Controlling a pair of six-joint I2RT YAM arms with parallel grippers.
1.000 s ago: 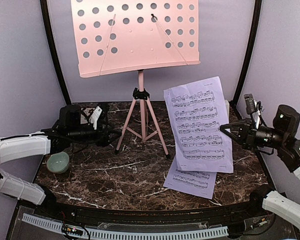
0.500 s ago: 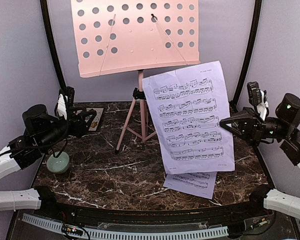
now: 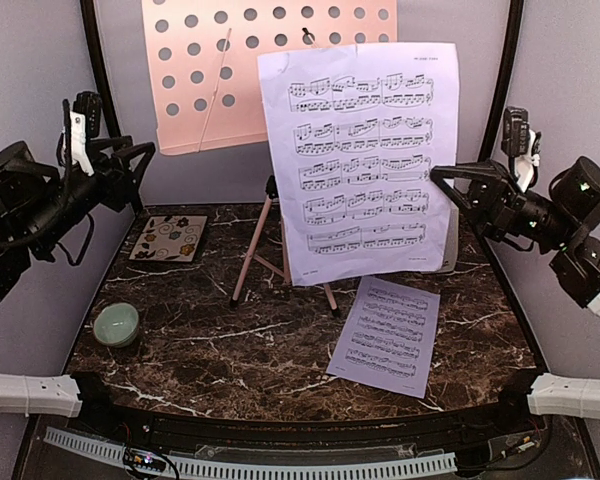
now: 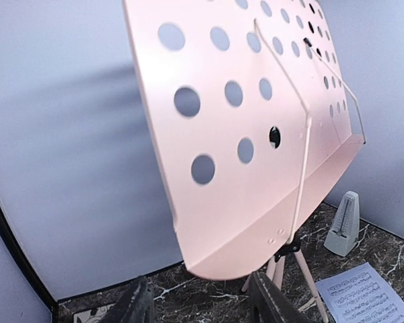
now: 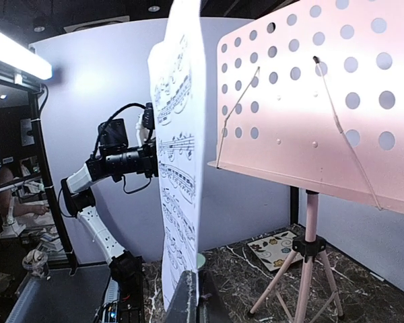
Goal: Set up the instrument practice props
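Note:
The pink music stand (image 3: 180,130) stands on tripod legs at the back of the table. My right gripper (image 3: 442,180) is shut on the right edge of a sheet-music page (image 3: 360,160) and holds it upright in the air in front of the stand's right half. In the right wrist view the page (image 5: 178,168) rises edge-on from my shut gripper (image 5: 198,296), a little short of the stand (image 5: 303,168). A second page (image 3: 385,335) lies flat on the table. My left gripper (image 3: 130,165) hovers open and empty, left of the stand's lower left corner (image 4: 256,195). The metronome (image 4: 342,225) stands at the back right.
A pale green bowl (image 3: 116,323) sits at the near left and a floral coaster (image 3: 170,237) at the back left. Black frame posts (image 3: 105,110) and purple walls close in the back and both sides. The stand's tripod legs (image 3: 280,250) spread over the middle back.
My right gripper has lifted the page up and to the left, in front of the stand. My left arm has risen to beside the stand's left edge.

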